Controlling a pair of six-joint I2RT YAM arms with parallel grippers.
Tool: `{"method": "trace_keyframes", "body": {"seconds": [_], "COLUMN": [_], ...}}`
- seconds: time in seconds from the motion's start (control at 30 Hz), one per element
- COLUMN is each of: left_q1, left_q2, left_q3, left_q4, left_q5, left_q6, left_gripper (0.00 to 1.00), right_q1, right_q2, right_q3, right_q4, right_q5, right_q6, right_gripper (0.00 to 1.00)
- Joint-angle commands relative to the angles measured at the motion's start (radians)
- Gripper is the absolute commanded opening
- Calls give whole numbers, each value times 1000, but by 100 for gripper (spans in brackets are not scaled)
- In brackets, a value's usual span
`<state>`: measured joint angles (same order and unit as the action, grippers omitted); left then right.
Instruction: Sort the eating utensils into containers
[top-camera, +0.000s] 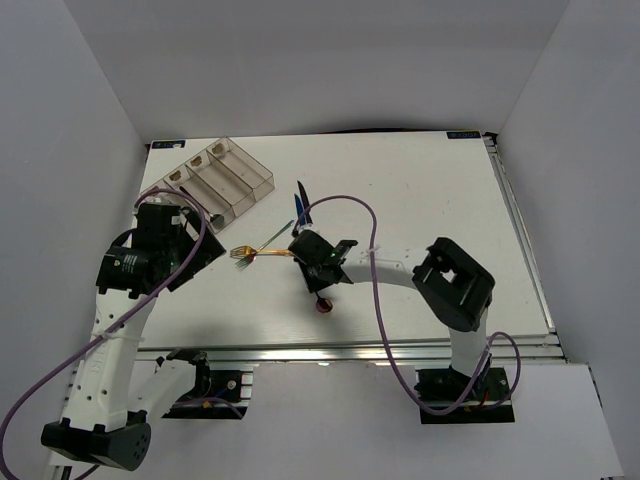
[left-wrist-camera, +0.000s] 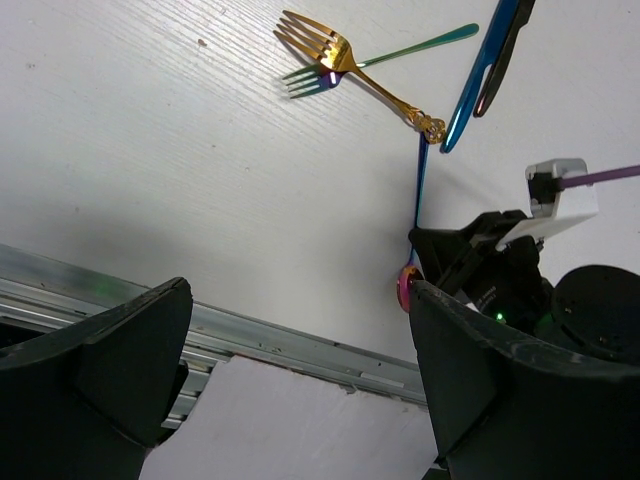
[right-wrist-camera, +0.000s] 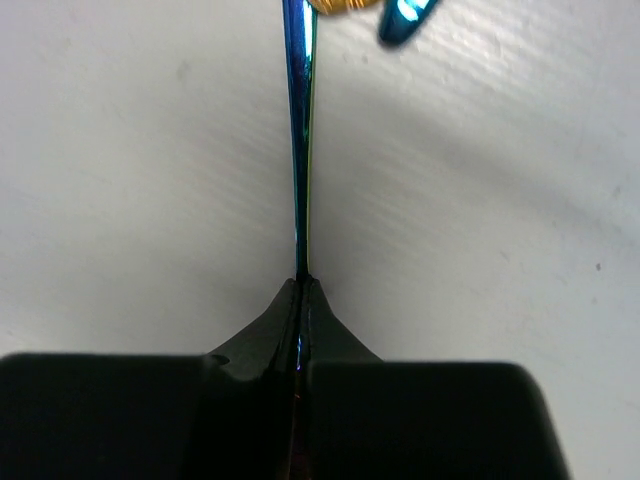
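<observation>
My right gripper (top-camera: 318, 272) is at the table's centre, shut on the thin handle of an iridescent spoon (right-wrist-camera: 299, 130). The spoon's pink bowl (top-camera: 323, 305) pokes out on the near side of the gripper, low over the table (left-wrist-camera: 405, 287). The handle points at the gold fork (top-camera: 250, 252), which lies across a green iridescent utensil (left-wrist-camera: 420, 47). A blue knife (left-wrist-camera: 470, 90) and a black knife (left-wrist-camera: 505, 55) lie just beyond. My left gripper (top-camera: 195, 242) is open and empty, beside the clear organiser tray (top-camera: 262, 172) at the back left. I see no chopsticks.
The aluminium rail (left-wrist-camera: 300, 345) runs along the table's near edge under my left gripper. White walls enclose the table on three sides. The right arm's purple cable (top-camera: 370, 225) loops over the table's middle.
</observation>
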<state>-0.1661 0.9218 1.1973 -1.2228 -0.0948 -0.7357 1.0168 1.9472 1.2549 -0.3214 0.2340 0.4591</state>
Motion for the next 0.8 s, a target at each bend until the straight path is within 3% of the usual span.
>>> {"method": "trace_keyframes", "body": {"seconds": [0.0, 0.17, 0.2, 0.27, 0.33, 0.53, 0.57, 0.77], "left_q1": [-4, -3, -3, -4, -3, -4, -4, -3], "left_q2": [-15, -21, -20, -17, -15, -24, -27, -49], "left_q3": [-8, -18, -19, -21, -16, -5, -8, -31], "left_q4": [12, 17, 19, 20, 20, 5, 5, 3], "left_q5": [-17, -25, -25, -25, -25, -39, -39, -33], "left_q6": [-16, -25, -25, -27, -27, -27, -28, -34], "left_gripper": [98, 98, 98, 98, 98, 98, 98, 98], "right_q1": [3, 5, 5, 5, 5, 5, 5, 5], "right_q2": [66, 18, 16, 24, 41, 85, 93, 140], "right_q3": [-166, -224, -221, -209, -187, -184, -189, -177], "right_q4": [-350, -387, -402, -432, -446, -446, -436, -370], "right_q5": [-67, -104, -108, -102, -90, -71, -70, -114], "right_q6": [3, -8, -13, -28, -37, -42, -42, -91], "right_gripper": [0, 0, 15, 31, 35, 33, 26, 10]}}
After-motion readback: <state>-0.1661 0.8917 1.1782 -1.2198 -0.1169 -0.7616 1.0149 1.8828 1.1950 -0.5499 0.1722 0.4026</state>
